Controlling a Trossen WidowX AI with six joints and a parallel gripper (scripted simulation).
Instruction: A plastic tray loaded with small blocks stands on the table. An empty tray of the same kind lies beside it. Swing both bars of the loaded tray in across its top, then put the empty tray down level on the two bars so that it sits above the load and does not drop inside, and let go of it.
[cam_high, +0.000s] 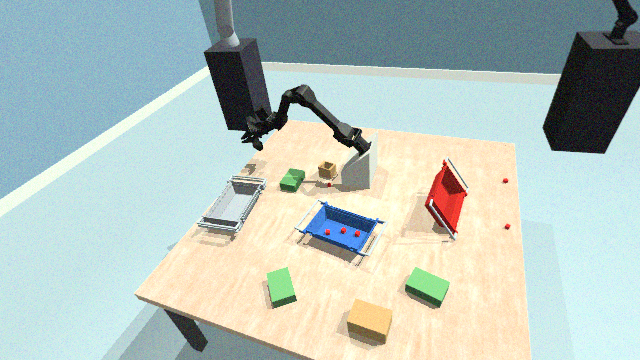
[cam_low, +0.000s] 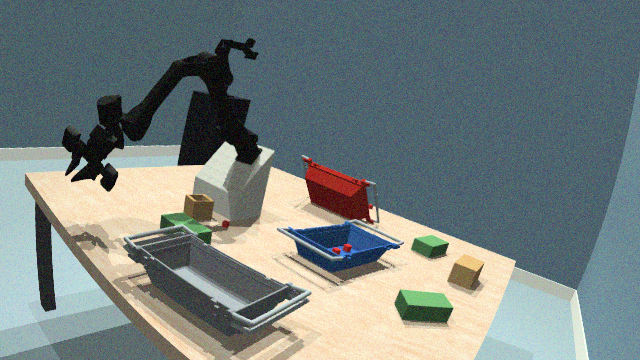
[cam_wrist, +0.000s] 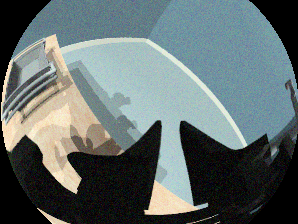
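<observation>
"What's by the desk's (cam_high: 215, 280) (cam_low: 360, 320) (cam_wrist: 55, 120) left edge?"
"The grey tray (cam_high: 234, 202) (cam_low: 212, 277) (cam_wrist: 32, 65), upright. My gripper (cam_high: 250, 142) (cam_low: 70, 177) (cam_wrist: 170, 124) hovers toward the far-left corner, fingers slightly apart, nothing between them."
"And the loaded one?"
"I see the blue tray (cam_high: 345, 226) (cam_low: 327, 252) mid-desk, red blocks (cam_high: 343, 230) (cam_low: 347, 247) inside, both bars (cam_high: 309, 216) (cam_low: 312, 245) swung outward."
"Further right?"
"The red tray (cam_high: 446, 197) (cam_low: 337, 190), tipped on its side, near the right edge."
</observation>
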